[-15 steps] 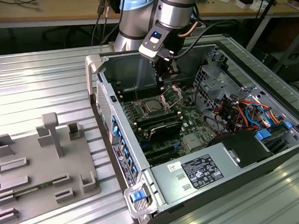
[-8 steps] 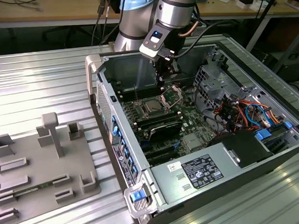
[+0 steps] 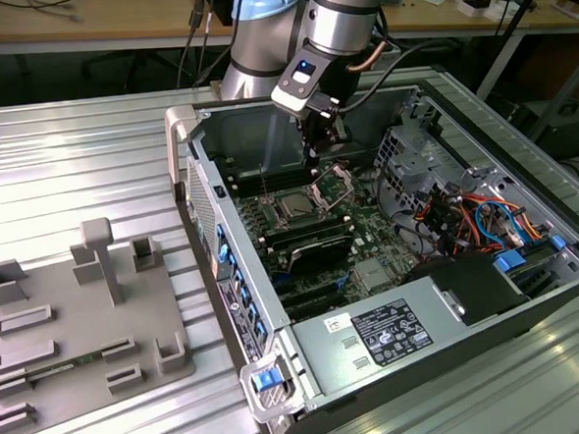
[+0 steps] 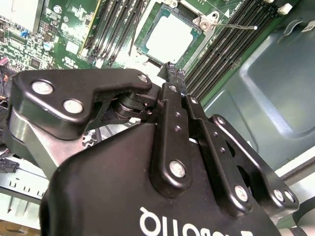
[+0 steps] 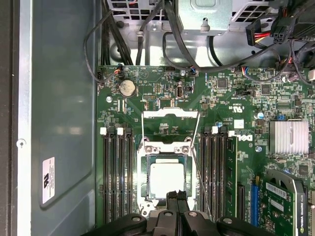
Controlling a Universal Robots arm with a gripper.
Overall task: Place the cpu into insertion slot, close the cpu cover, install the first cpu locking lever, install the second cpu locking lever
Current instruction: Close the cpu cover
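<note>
Exterior view sits off the arm, high and angled down, mid-distance, taking in the open computer case (image 3: 202, 198) on the ribbed table (image 3: 69, 152). First wrist view faces straight down at the motherboard (image 5: 162, 93). Second wrist view looks close along the gripper (image 4: 173, 73). Both wrist views share the cpu (image 5: 166, 178).

I see clear air over the cpu (image 5: 166, 178), just under my tool (image 5: 177, 197). The upright cpu cover (image 5: 170, 113) and two thin locking levers (image 4: 236, 26) stand close by, and memory slots (image 5: 116, 172) flank both sides.
</note>
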